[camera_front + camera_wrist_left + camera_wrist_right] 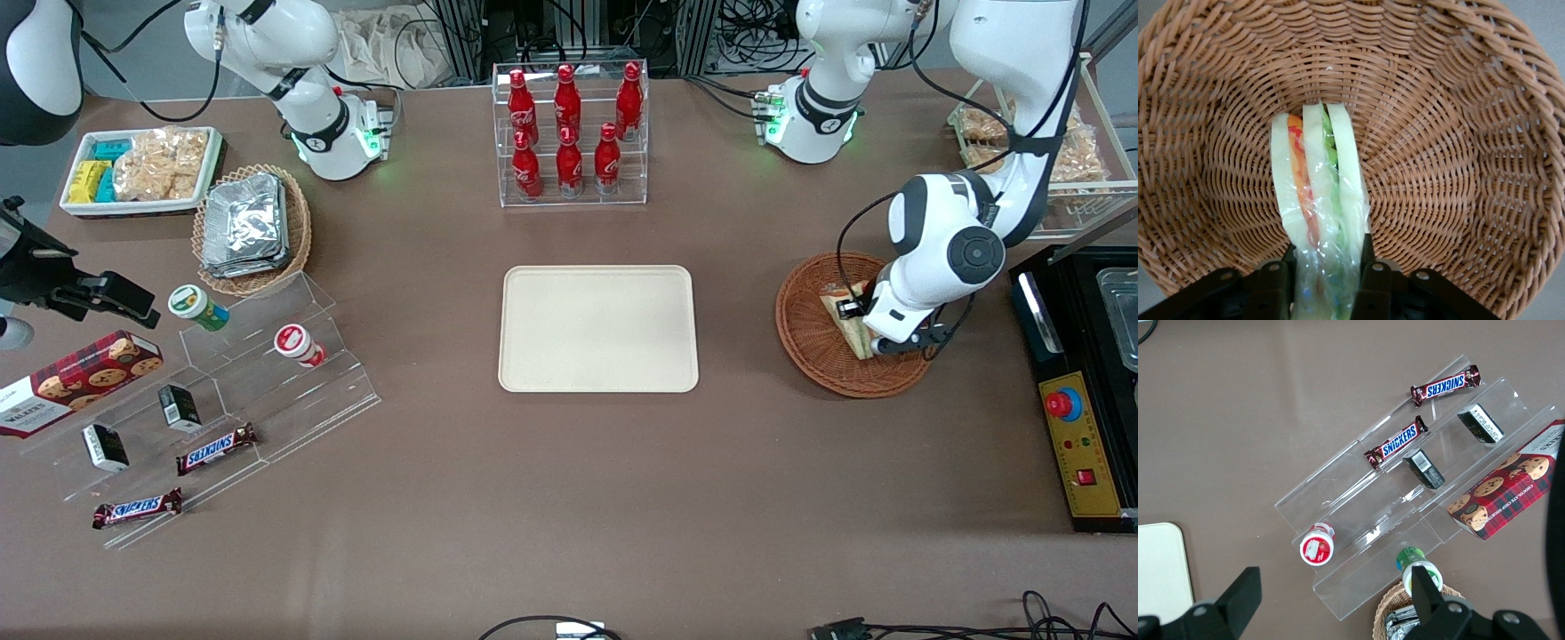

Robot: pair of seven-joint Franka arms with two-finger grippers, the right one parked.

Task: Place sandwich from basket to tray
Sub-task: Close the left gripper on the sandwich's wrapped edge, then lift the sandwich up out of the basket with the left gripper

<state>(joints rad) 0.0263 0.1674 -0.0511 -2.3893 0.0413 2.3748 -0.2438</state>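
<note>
The sandwich (843, 318), a plastic-wrapped wedge with orange and green filling, stands on edge in the reddish-brown wicker basket (805, 351) toward the working arm's end of the table. My gripper (868, 341) is down inside the basket, shut on the sandwich. In the left wrist view each black finger (1368, 270) presses against a side of the sandwich (1318, 180), with the basket's weave (1438, 133) all around it. The cream tray (597, 329) lies flat and bare at the table's middle, beside the basket; one of its corners (1158, 577) shows in the right wrist view.
A clear rack of red bottles (572, 133) stands farther from the front camera than the tray. A black control box with a red button (1080, 418) sits beside the basket. A tan basket of foil packets (252, 227) and a clear snack stand (222, 391) lie toward the parked arm's end.
</note>
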